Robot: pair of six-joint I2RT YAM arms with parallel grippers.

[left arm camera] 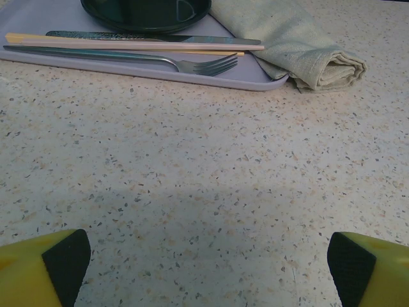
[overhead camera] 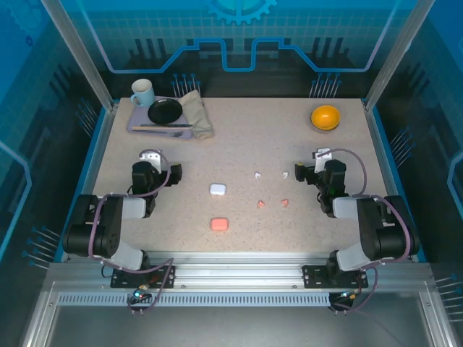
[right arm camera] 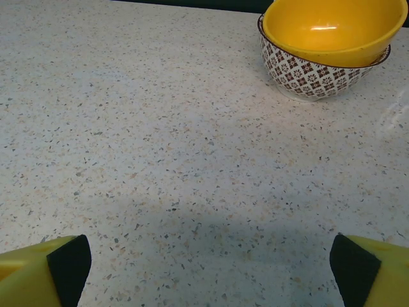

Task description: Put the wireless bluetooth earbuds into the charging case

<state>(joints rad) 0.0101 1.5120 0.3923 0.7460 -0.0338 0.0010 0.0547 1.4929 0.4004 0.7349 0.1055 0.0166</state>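
Four earbuds [overhead camera: 260, 204]: loose on counter [overhead camera: 239, 144], two white, two pink.
Left pincer [left arm camera: 204, 259]: spread wide apart.
Right pincer [right arm camera: 204, 259]: spread wide apart.

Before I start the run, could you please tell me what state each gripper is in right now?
Left gripper: open, holding nothing.
Right gripper: open, holding nothing.

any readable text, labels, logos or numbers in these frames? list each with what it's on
None readable.
The white case and pink case show no lettering at this size; same for the mug.
The bowl has a geometric pattern, no words.
The gear graphic on the back wall has no text.
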